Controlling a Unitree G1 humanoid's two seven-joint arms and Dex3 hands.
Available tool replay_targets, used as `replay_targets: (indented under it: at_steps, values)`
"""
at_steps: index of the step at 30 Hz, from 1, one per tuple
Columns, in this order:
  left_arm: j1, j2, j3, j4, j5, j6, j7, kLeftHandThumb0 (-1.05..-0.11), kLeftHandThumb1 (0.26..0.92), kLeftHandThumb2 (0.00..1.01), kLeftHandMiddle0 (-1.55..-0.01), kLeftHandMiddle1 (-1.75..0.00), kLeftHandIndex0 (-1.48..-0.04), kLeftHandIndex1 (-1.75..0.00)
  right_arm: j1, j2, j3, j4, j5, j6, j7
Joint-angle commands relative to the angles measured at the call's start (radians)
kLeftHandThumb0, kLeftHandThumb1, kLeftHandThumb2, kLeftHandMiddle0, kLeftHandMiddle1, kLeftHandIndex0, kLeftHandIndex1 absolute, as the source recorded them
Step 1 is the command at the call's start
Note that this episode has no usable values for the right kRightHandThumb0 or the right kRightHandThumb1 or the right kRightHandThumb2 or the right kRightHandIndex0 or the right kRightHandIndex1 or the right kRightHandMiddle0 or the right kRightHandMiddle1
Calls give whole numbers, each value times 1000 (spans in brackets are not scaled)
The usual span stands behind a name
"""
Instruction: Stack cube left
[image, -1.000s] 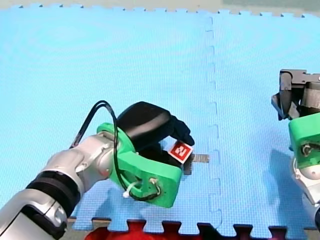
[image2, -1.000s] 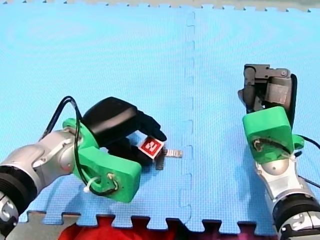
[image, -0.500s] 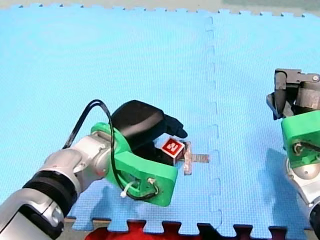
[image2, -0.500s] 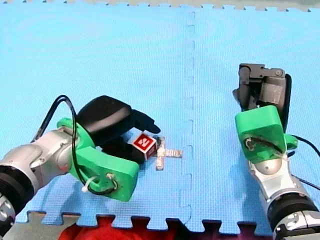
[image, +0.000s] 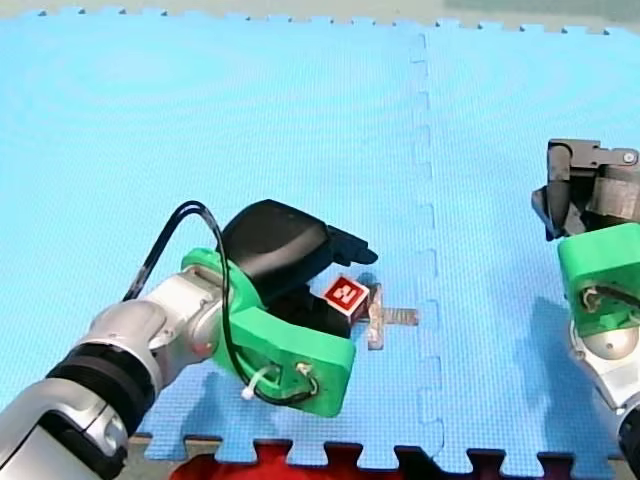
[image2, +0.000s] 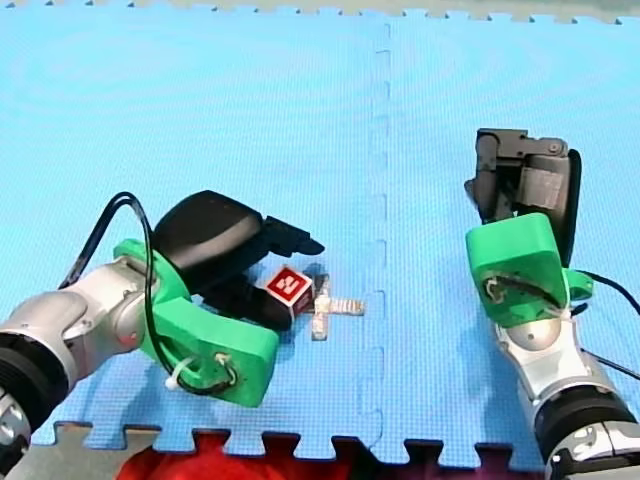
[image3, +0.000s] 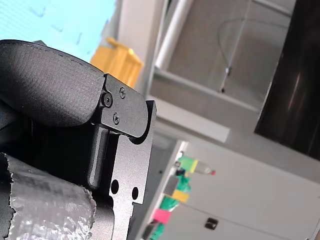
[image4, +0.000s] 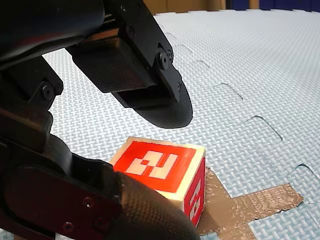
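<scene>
Since one second ago, the cube (image2: 290, 288) has gone from tilted in my left hand (image2: 225, 250) to lying flat, and my upper finger (image4: 150, 85) has lifted clear of its top face. The cube now sits on the left end of the tape cross (image2: 340, 305), whose other strips stick out bare to the right and toward me.

My left hand is just left of the tape cross and has let go of the cube. The upper finger hovers above it with mat showing between, and my thumb (image4: 100, 200) lies close along the near corner. I cannot tell whether the thumb touches it. I judge that the tape cross marks the spot for the cube, which would explain a flat placement and a release upward rather than sideways.

My right hand (image2: 525, 185) is well to the right of the tape cross, beyond the mat's seam (image2: 380, 150), and holds nothing.

Materials: the cube is a rigid block with sharp edges, its faces red with a white square pattern and pale borders. The tape is crinkled and silvery. The mat (image2: 250, 100) is blue foam with a fine woven grain and interlocking toothed edges. My finger pads are matt black and pebbled, and likely grip well.
</scene>
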Motion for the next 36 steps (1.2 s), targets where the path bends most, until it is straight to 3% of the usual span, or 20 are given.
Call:
replay_targets:
  at_steps: [1,15,22,25,26,28,29,30,31,33,36]
  values:
    - [-2,2,-2,0,0,3,0,-1038,900,15,-961,-1746,-748,-4,0,-1,1,-2,1,5,-4]
    - [-11,-14,3,-6,-17,0,-21,-1042,912,9,-983,-1746,-778,-7,-4,3,-2,2,8,6,8]
    - [-1,16,6,-39,-18,-13,-35,-1041,912,5,-1001,-1746,-816,-22,-7,4,-3,3,12,9,11]
    - [-1,11,3,-42,-15,-7,-37,-1040,911,4,-1003,-1746,-829,-25,-6,7,0,3,7,9,3]
    - [1,6,1,-43,-12,-5,-32,-977,892,3,-1004,-1746,-941,-81,-6,8,1,2,6,9,1]
    - [5,3,-5,-48,-3,-3,-12,-738,834,1,-1006,-1746,-1163,-200,-6,8,1,1,6,7,0]
    - [7,4,-8,-51,3,-3,-2,-574,812,2,-1010,-1746,-1135,-537,-6,6,0,0,7,7,2]
    - [9,7,-8,-55,7,-4,4,-396,798,3,-1013,-1746,-1007,-1081,-6,5,-1,0,8,6,3]
    - [10,11,-7,-58,5,-8,2,-330,795,4,-1014,-1746,-954,-1282,-7,4,-2,-1,9,6,4]
    - [12,18,9,-59,-24,-33,-30,-370,812,12,-1015,-1746,-879,-1432,-6,3,-4,-1,11,5,6]
    - [11,23,20,-56,-46,-61,-54,-429,826,13,-1012,-1746,-839,-1425,-5,3,-4,-2,12,4,6]
